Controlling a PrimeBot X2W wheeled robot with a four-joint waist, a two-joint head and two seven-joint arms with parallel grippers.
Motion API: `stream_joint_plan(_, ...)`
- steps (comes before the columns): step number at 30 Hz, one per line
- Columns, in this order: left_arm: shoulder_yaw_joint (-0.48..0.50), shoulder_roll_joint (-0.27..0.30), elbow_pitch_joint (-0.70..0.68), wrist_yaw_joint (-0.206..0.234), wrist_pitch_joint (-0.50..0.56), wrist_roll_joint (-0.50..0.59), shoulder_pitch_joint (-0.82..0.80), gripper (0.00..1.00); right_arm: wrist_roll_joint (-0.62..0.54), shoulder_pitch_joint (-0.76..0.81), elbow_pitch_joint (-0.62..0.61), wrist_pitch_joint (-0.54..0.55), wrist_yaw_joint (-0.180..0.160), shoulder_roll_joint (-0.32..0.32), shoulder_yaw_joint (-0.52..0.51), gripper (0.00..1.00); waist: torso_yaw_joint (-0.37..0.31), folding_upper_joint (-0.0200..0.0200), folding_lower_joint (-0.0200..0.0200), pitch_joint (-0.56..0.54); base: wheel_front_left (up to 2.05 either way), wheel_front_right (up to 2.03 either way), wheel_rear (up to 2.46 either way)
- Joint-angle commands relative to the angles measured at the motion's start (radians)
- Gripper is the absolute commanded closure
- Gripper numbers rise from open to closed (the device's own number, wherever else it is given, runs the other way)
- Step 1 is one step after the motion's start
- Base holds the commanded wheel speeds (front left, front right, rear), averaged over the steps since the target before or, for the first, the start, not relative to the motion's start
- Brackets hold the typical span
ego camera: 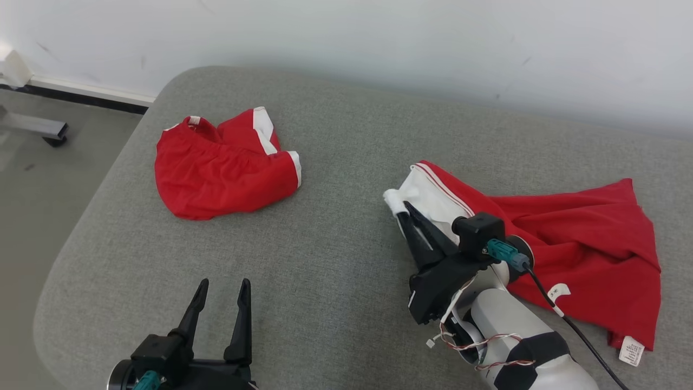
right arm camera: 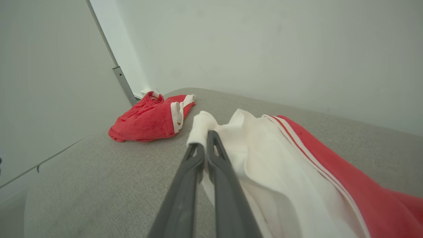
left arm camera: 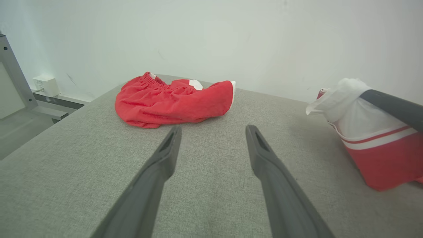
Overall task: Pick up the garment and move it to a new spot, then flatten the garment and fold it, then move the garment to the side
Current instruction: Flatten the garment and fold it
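Two red garments lie on the grey upholstered cushion (ego camera: 325,254) in front of you. The one you are working on, the red-and-white garment (ego camera: 574,238), sprawls crumpled across the right side of the cushion. Your right gripper (ego camera: 403,208) has its white corner, both fingers pressed together on the cloth, and that corner stands a little above the surface. From there a white panel edged with thin stripes runs into the red body, which spreads away to your right behind the pale forearm. A white care label (ego camera: 632,351) hangs at its near edge. The red shorts (ego camera: 222,168), trimmed in white, sit bunched at the far left, well apart from your garment. Your left gripper (ego camera: 223,287) is at the near left, jaws spread wide with nothing between them, pointing roughly towards the shorts. A pale wall (ego camera: 379,32) rises behind the cushion.
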Motion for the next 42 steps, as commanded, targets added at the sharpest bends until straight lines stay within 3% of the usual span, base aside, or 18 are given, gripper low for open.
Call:
stream_joint_plan(1,-0.001,-0.002,0.002,0.004,-0.003,-0.011,-0.009,0.0,0.008,-0.011,-0.002,-0.005,-0.003,0.001,0.004,0.0,0.007,-0.0001,-0.0001,0.007,0.0,0.0,0.0)
stream_joint_plan(10,0.024,-0.002,0.004,0.011,-0.003,0.002,0.013,0.0,-0.03,0.033,-0.064,-0.004,-0.003,0.0,-0.035,0.0,-0.045,-0.0001,-0.0001,-0.028,0.0,0.0,0.0)
stream_joint_plan(26,0.091,-0.002,-0.025,0.005,-0.003,0.044,0.078,0.0,-0.141,0.359,-0.423,-0.003,-0.003,-0.15,-0.385,0.0,-0.169,-0.0001,-0.0001,-0.093,0.0,0.0,0.0)
stream_joint_plan(33,0.111,-0.001,-0.033,0.002,-0.003,0.059,0.1,0.0,-0.158,0.521,-0.535,-0.003,-0.003,-0.124,-0.497,0.0,-0.19,-0.0001,-0.0001,-0.114,0.0,0.0,0.0)
stream_joint_plan(42,0.126,-0.002,-0.04,-0.002,-0.003,0.062,0.115,0.0,-0.171,0.623,-0.596,-0.003,-0.003,-0.083,-0.541,0.0,-0.204,-0.0001,-0.0001,-0.121,0.0,0.0,0.0)
